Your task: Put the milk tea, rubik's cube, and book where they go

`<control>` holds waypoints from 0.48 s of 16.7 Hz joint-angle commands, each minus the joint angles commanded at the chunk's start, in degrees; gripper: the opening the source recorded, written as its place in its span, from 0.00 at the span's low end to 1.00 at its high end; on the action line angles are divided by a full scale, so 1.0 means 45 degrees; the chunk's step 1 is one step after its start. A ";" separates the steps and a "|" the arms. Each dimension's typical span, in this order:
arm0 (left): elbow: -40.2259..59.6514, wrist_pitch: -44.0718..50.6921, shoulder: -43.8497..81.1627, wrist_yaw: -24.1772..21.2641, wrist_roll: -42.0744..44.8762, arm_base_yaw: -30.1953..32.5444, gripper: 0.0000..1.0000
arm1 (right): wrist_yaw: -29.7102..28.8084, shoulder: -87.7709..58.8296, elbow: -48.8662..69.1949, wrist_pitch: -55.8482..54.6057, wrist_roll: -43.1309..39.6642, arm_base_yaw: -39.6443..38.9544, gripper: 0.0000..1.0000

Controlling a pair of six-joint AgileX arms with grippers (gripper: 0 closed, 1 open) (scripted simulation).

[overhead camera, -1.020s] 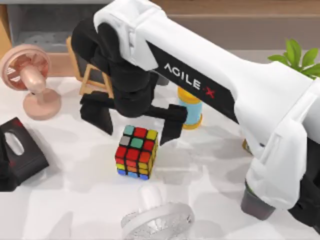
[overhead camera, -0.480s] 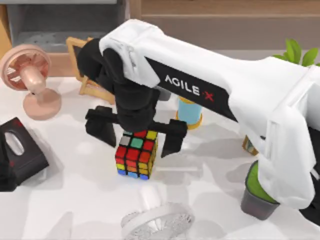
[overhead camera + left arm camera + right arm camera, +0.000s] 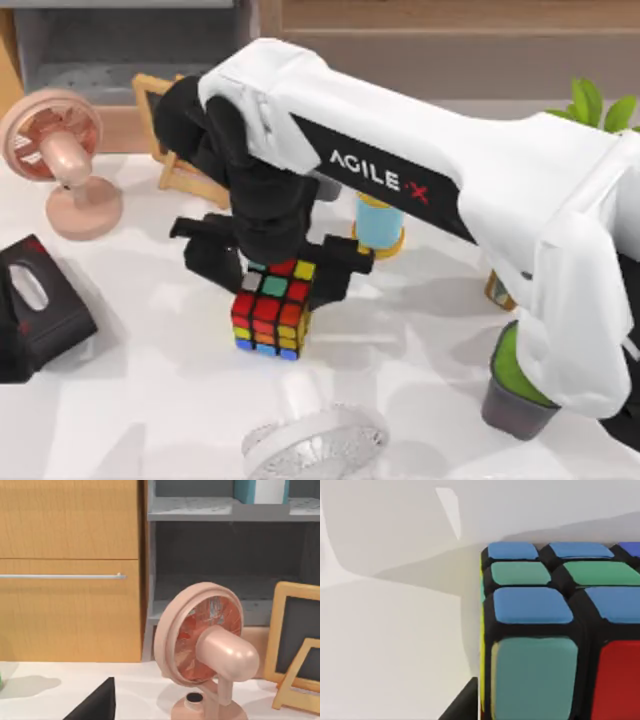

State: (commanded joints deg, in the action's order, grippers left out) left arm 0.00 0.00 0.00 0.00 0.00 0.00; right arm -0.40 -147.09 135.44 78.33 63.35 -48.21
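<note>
- The rubik's cube [image 3: 271, 306] sits on the white counter [image 3: 150, 400] near its middle, square on its base, with no long axis to favour.
- The right gripper [image 3: 274, 262] is straight above the cube's far half; its black fingers [image 3: 212, 258] straddle the cube, one on each side.
- The fingers appear closed in against the cube's sides, though contact is hard to confirm.
- In the right wrist view the cube [image 3: 555, 630] is very close.
- The left arm is parked at the counter's left edge.
</note>
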 joint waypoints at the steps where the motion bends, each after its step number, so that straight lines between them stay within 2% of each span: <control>1: 0.0000 0.0000 0.0000 0.0000 0.0000 0.0000 1.00 | 0.0000 0.0000 0.0000 0.0000 0.0000 0.0000 0.47; 7: 0.0000 0.0000 0.0000 0.0000 0.0000 0.0000 1.00 | 0.0000 0.0000 0.0000 0.0000 0.0000 0.0000 0.02; 8: 0.0000 0.0000 0.0000 0.0000 0.0000 0.0000 1.00 | 0.0000 0.0000 0.0000 0.0000 0.0000 0.0000 0.00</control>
State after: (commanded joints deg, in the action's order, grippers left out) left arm 0.00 0.00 0.00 0.00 0.00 0.00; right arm -0.40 -147.09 135.44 78.33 63.35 -48.21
